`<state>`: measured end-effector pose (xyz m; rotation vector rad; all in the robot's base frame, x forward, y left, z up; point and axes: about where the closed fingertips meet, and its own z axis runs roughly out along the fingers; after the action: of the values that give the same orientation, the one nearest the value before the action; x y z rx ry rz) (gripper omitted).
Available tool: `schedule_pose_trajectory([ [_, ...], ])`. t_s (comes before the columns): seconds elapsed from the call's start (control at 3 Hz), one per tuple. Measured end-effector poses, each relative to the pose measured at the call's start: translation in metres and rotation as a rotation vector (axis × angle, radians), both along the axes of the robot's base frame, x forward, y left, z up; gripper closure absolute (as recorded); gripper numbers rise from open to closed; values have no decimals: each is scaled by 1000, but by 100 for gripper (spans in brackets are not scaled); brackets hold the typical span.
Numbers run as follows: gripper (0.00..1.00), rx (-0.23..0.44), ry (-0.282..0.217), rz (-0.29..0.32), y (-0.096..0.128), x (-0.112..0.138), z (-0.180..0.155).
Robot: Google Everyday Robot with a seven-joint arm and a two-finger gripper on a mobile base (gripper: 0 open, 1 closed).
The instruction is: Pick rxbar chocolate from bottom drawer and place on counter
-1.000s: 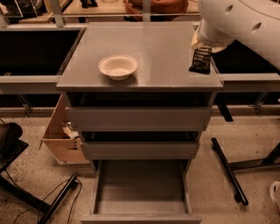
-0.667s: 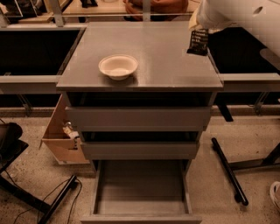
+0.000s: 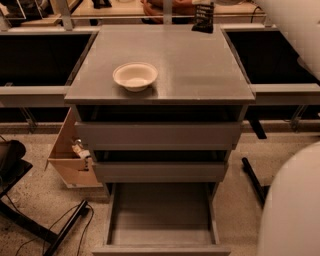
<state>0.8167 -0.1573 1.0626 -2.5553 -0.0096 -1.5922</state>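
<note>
Swung farther up-frame, the rxbar chocolate (image 3: 204, 21) hangs under the pincer (image 3: 202, 4) at the top edge. I cannot tell its grip. Worktop (image 3: 190, 65) release remains.

Gripper (image 3: 202, 4) with rxbar chocolate (image 3: 204, 21), now farther back (apparently above counter's (image 3: 200, 75) far edge)

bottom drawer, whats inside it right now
Nothing visible: the bottom drawer shows a bare grey floor; its back, under the middle drawer, is hidden. The rxbar chocolate is at the far edge of the counter, by the tool.
</note>
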Motion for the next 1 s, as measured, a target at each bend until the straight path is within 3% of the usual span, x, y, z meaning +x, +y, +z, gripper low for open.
schedule_pose_trajectory([
  [0.33,100,16,-65,55,46,15,22],
  [0.67,100,5,-67,65,50,20,19],
  [1.0,100,22,-62,66,56,66,-7],
])
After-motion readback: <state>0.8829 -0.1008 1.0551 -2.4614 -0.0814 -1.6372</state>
